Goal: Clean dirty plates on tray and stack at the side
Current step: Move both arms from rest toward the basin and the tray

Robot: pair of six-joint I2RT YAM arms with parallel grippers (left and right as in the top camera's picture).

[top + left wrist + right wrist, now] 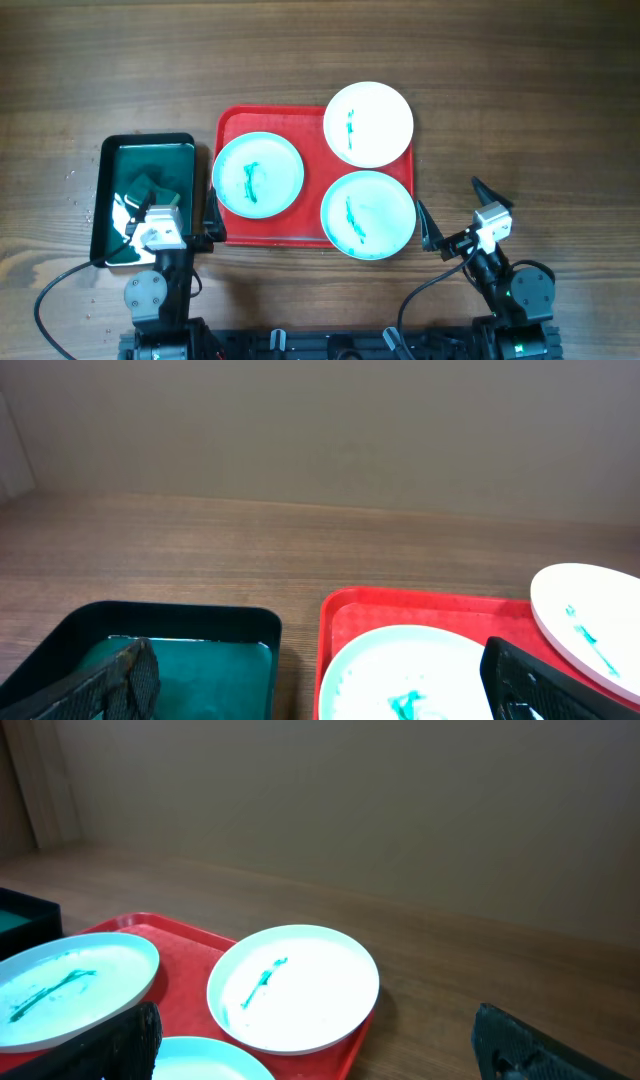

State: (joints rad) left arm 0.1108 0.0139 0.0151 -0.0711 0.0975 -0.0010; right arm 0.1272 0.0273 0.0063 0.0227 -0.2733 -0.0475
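Note:
The red tray (232, 125) lies mid-table with three plates on it, each with a teal smear. A mint-blue plate (258, 173) is at its left, a white plate (368, 123) at its far right, and a second mint-blue plate (367, 214) at its near right, overhanging the rim. My left gripper (170, 212) is open and empty, straddling the gap between the black tray and the red tray (400, 610), near the left mint-blue plate (400, 665). My right gripper (455, 210) is open and empty, just right of the tray; the white plate (300, 985) lies ahead of it.
A black tray with a green inside (105, 200) sits left of the red tray, with a darker green lump (150, 188) in it. Bare wooden table lies behind and to the right of the red tray.

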